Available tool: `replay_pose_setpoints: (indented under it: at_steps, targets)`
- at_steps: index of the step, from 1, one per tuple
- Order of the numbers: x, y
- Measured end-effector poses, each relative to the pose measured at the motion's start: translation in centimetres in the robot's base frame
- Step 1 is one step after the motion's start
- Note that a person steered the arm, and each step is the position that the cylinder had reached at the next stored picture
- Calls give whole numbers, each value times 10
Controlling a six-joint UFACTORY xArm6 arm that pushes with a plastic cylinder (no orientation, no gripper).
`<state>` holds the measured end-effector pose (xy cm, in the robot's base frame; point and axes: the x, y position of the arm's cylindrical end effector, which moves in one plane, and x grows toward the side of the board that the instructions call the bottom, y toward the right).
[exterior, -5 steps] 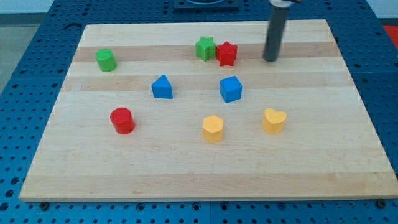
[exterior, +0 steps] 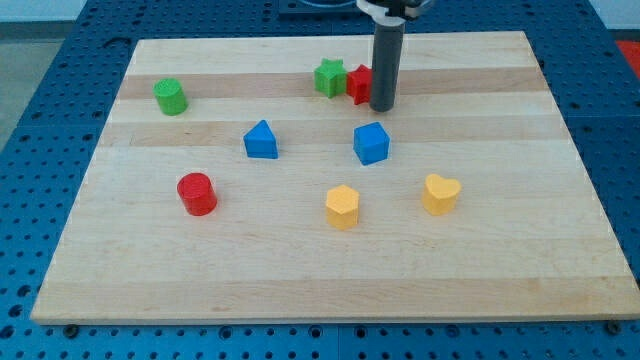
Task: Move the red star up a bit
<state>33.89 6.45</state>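
Tip (exterior: 381, 107) had slid left to the red star's (exterior: 359, 83) 4 o'clock, touching, holding nothing. Off-centre push risked knocking the green star (exterior: 330, 77).

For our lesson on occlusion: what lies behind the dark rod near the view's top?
The red star sits behind the rod, beside the green star. Only its left part shows; the rest is covered. My tip is at its lower right; contact cannot be judged.
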Motion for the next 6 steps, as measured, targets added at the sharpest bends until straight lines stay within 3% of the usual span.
replay_pose_setpoints:
  at_steps: [4, 5, 6]
  targets:
    - [-34, 0]
    - [-28, 3]
    - [22, 8]
